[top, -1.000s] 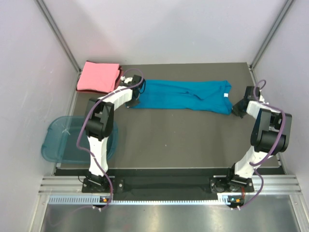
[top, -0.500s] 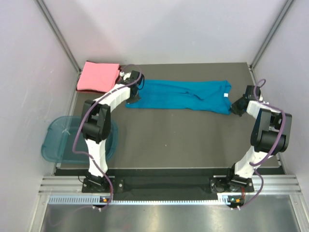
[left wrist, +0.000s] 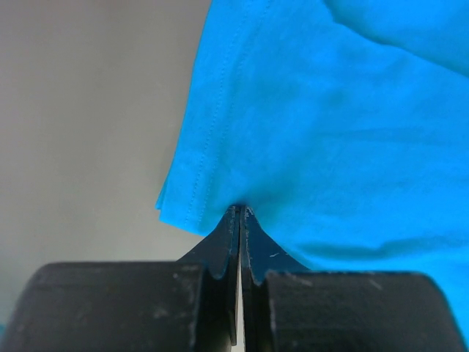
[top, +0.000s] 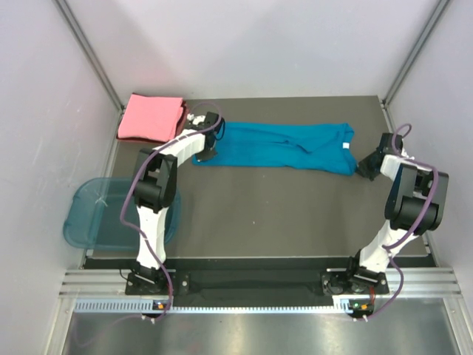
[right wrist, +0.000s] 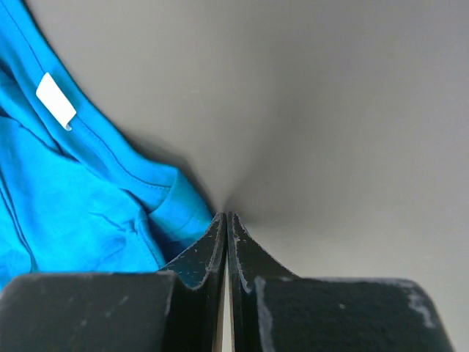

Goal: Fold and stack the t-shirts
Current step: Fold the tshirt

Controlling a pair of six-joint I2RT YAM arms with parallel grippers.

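Note:
The teal-blue t-shirt [top: 281,148] lies as a long folded strip across the back of the table, its white neck label [right wrist: 56,100] at the right end. The salmon-pink t-shirt [top: 151,117] sits folded at the back left corner. My left gripper [top: 211,152] is at the teal shirt's left end. Its jaws are shut, and in the left wrist view my left gripper [left wrist: 240,210] meets the cloth's hemmed edge [left wrist: 192,183]; a pinch does not show. My right gripper [top: 364,168] is shut on the bare mat, just beside the collar end [right wrist: 157,202].
A translucent blue plastic tub [top: 96,214] hangs off the table's left side, near the left arm's base. Grey walls and metal posts close in the back and sides. The dark mat [top: 273,214] stretches in front of the teal shirt.
The left arm's elbow has swung and its gripper has shifted slightly at the shirt's left end; that end's near corner has slid a little left. The right gripper has barely moved.

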